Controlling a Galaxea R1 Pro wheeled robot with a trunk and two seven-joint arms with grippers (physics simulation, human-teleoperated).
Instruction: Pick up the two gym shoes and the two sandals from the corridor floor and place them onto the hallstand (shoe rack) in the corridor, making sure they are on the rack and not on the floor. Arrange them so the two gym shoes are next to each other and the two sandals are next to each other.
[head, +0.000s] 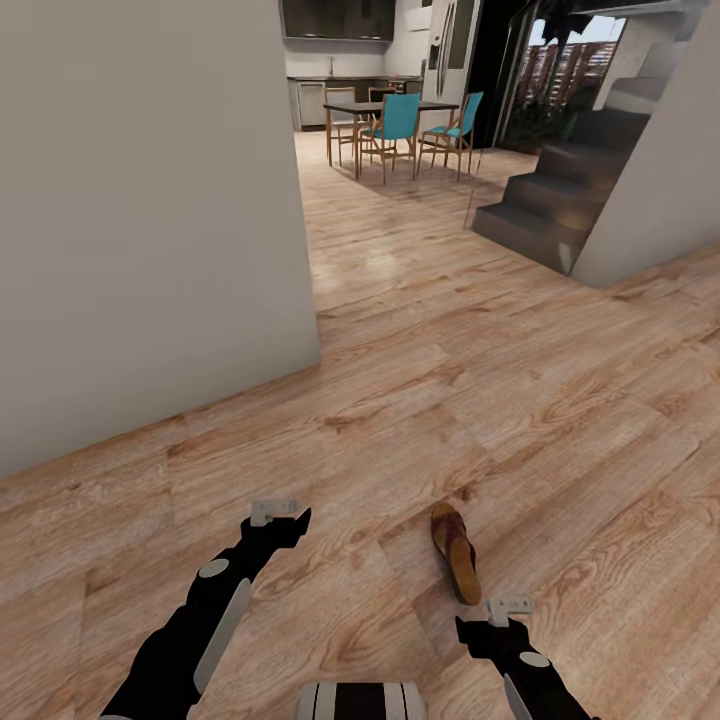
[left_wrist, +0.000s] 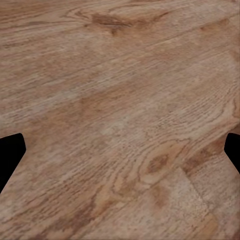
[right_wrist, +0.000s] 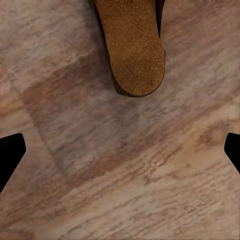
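right black gripper (head: 509, 606) hangs spread wide over the light brown wood-plank corridor floor (head: 560, 400); small brown leather open sandal (head: 456, 552) lies just beyond at eleven o'clock, untouched; left black gripper (head: 276, 512) parted too, at nine o'clock, holding nothing

no readable text, labels, brands or numbers on anything.

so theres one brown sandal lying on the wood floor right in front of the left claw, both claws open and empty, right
Not quite: the sandal lies in front of the right claw, not the left claw, as the head view shows. It does lie on the wood floor, and both claws are open and empty.
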